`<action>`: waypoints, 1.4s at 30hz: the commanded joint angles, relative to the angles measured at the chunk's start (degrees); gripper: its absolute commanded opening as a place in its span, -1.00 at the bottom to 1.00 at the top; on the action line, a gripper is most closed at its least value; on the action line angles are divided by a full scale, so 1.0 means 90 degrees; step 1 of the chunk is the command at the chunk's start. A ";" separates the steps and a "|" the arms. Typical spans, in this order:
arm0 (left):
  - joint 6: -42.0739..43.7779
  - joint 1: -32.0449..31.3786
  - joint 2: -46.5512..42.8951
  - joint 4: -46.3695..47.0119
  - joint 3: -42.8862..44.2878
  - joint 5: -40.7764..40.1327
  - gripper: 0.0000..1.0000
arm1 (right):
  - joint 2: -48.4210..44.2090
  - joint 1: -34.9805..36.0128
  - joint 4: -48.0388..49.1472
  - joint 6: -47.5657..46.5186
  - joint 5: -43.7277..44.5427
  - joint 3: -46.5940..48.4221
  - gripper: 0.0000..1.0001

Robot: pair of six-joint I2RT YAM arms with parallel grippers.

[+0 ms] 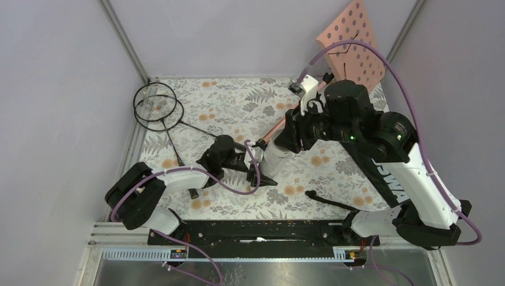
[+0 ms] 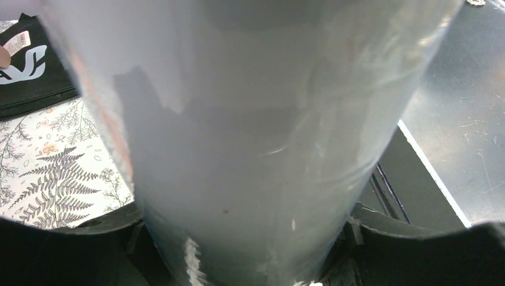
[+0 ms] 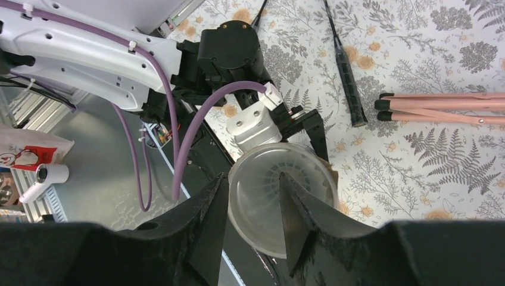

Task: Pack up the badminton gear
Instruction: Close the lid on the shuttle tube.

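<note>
The long white tube (image 1: 275, 156), pinched in left gripper (image 1: 255, 171) jaws, could have tipped if spread right gripper (image 3: 254, 177) jaws clipped it.

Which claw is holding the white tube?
The left claw, clamped around the white tube. The right claw only hangs open by the tube's open end.

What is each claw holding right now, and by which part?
The left claw clamps the white tube around its side wall. The right claw holds nothing, open above the tube's mouth.
</note>
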 commanded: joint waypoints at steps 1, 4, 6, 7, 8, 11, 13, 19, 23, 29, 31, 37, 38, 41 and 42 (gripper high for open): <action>-0.0134 -0.0012 -0.0096 0.0891 -0.0107 0.0238 0.22 | 0.0151 0.0059 0.0042 -0.0104 -0.0122 0.0083 -0.11; -0.0208 -0.0007 -0.0106 0.1105 -0.0191 0.0216 0.22 | 0.0151 0.0062 0.0063 -0.0090 -0.0238 -0.0020 -0.11; -0.0280 -0.0004 -0.0101 0.1265 -0.0240 0.0207 0.22 | 0.0087 0.0060 0.0169 -0.0054 -0.0277 -0.0182 -0.11; -0.0310 -0.0011 -0.0099 0.1333 -0.0255 0.0200 0.22 | 0.0021 0.0059 0.0260 -0.0050 -0.0326 -0.0301 -0.10; -0.0343 -0.0010 -0.0099 0.1397 -0.0274 0.0196 0.22 | -0.0046 0.0068 0.0355 -0.0033 -0.0356 -0.0429 -0.10; -0.0403 -0.0007 -0.0084 0.1528 -0.0312 0.0186 0.21 | -0.0208 0.0060 0.0543 -0.0026 -0.0376 -0.0681 -0.09; -0.0464 -0.0007 -0.0079 0.1641 -0.0343 0.0184 0.21 | -0.0272 0.0060 0.0536 -0.0029 -0.0289 -0.0717 -0.09; -0.0603 -0.0001 -0.0079 0.2002 -0.0462 0.0185 0.21 | -0.0462 0.0061 0.0393 -0.0190 0.0303 -0.1001 -0.03; -0.0589 0.0005 -0.0079 0.2023 -0.0470 0.0203 0.21 | -0.0419 0.0065 0.0279 -0.0259 0.0404 -0.1197 -0.02; -0.0560 -0.0002 -0.0062 0.1970 -0.0451 0.0209 0.20 | -0.0149 0.0061 0.0169 -0.0313 0.0095 -0.1098 0.03; -0.0549 -0.0002 -0.0060 0.1938 -0.0445 0.0197 0.20 | -0.0024 0.0056 0.0107 -0.0319 -0.0003 -0.1032 0.04; -0.0456 0.0002 -0.0069 0.1784 -0.0413 0.0150 0.20 | 0.0176 0.0078 0.0109 -0.0460 -0.0345 -0.1000 0.12; -0.0448 -0.0002 -0.0064 0.1772 -0.0406 0.0141 0.20 | 0.0171 0.0075 0.0154 -0.0468 -0.0374 -0.1018 0.13; -0.0447 -0.0002 -0.0060 0.1762 -0.0406 0.0140 0.19 | 0.0121 0.0071 0.0263 -0.0524 -0.0631 -0.1066 0.19; -0.0452 -0.0001 -0.0060 0.1761 -0.0406 0.0131 0.20 | 0.0051 0.0077 0.0321 -0.0507 -0.0706 -0.1128 0.20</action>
